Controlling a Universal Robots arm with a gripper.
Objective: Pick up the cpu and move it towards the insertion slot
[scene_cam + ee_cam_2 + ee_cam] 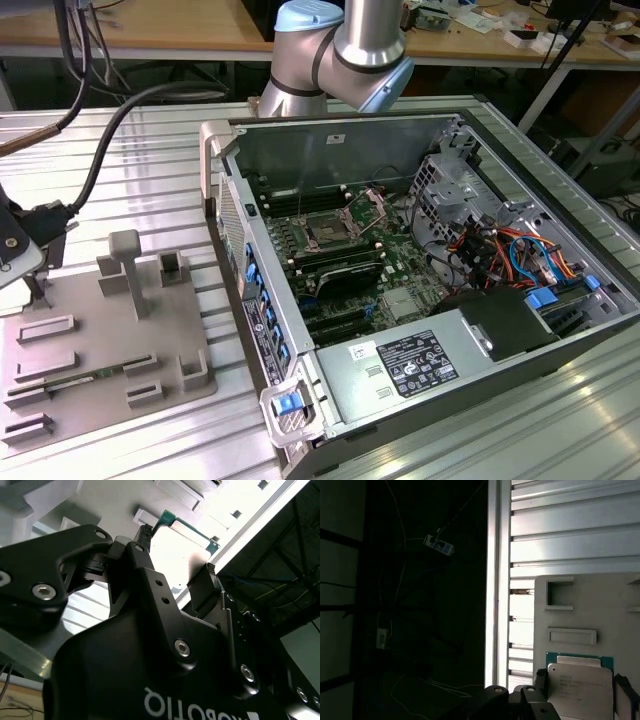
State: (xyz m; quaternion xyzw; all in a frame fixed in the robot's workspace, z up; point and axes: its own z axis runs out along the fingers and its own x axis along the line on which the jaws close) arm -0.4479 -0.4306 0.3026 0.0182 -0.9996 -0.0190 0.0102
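Far left of the exterior view: the arm's wrist end (20, 245) hangs at the frame edge, just beside the grey tray (100, 300); I can't make out the chip from that camera.

Both wrist views settle it: gripper (177, 550) is clenched on the cpu (580, 687); one of the fingers (144, 535) sits on each of two opposite edges, with the silvery lid and thin green rim showing between them. In the first wrist view the chip sits over the tray's plate, near two rectangular pockets (572, 636); lifted clear or touching the tray, I can't tell.

Moving right: after the tray comes the open computer case (235, 280), its side wall standing between tray and board; the insertion slot (328, 232) is inside on the green board, a dark square with a shiny frame; the load plate looks swung open, but I wouldn't swear to it.

Key relation: the slot lies to the exterior view's right of the gripper, well apart, with tray and case wall between; my read is grasp done, carry barely begun. The chip is square, so there's no long axis to line up; its flat face looks parallel to the tray. Single arm, so no question of which is nearer.
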